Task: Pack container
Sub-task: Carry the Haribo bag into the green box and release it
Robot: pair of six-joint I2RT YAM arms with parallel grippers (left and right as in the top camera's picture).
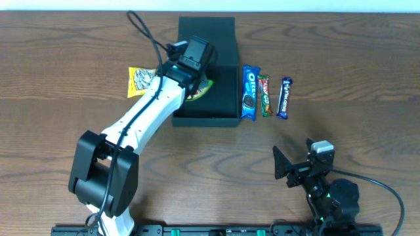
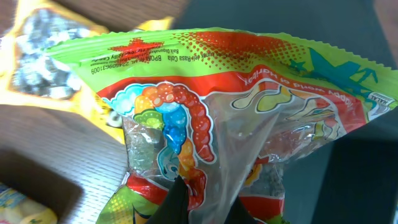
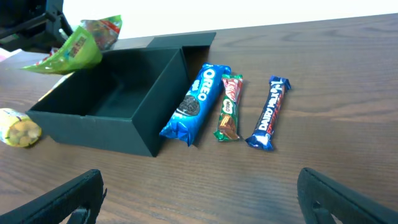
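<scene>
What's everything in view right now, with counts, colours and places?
Box: one, dark green, lid open, table centre.
Candy bag: one, green and red, held over the box.
Snack packets: two, yellow, left of the box.
Cookie pack: one, blue, right beside the box.
Thin bar: one, green and red, right of the cookie pack.
Chocolate bar: one, dark blue, farthest right.
Table: one, brown wood.
Left pincer: shut on the candy bag.
Right pincer: open, empty.
</scene>
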